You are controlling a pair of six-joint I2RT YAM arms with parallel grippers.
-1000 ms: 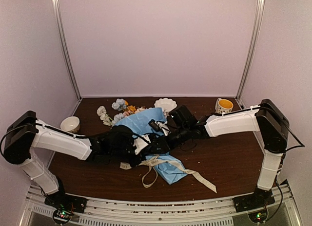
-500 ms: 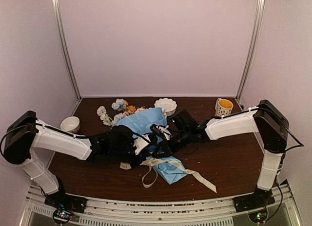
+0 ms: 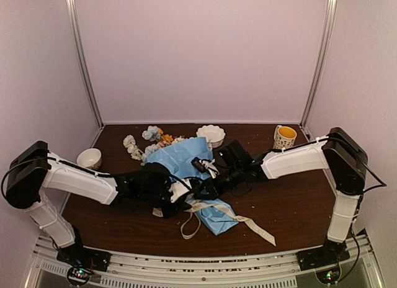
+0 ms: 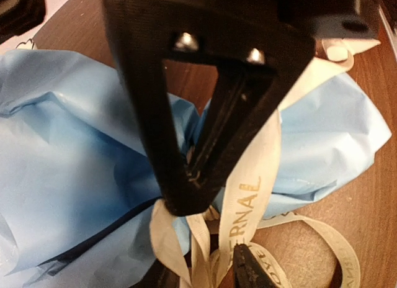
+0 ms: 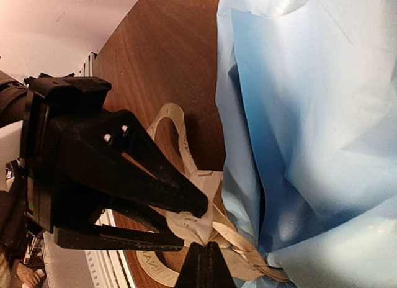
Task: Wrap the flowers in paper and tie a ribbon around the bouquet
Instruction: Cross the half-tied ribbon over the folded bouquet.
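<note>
Bouquet lies mid-worktop (image 3: 291, 195), btwn both arms. Paper (image 3: 177, 153) is already rolled round the flowers (image 3: 152, 136): blooms poke out the far-left end, narrow end twd the near edge. Ribbon (image 4: 251, 195) crosses the paper's narrow part, bunched in a loose tangle there, w/ tails trailing on the wood. Change vs a sec ago: right arm has slid in twd the tangle, and the right end effector (image 5: 201, 263) is now pinched together on a ribbon strand by the paper. Left end effector (image 5: 191, 227) has let go, fingers apart w/ ribbon slack btwn them. Reads as a hand-over mid-knot: wrap done, tie not yet tight, no bow visible.
</note>
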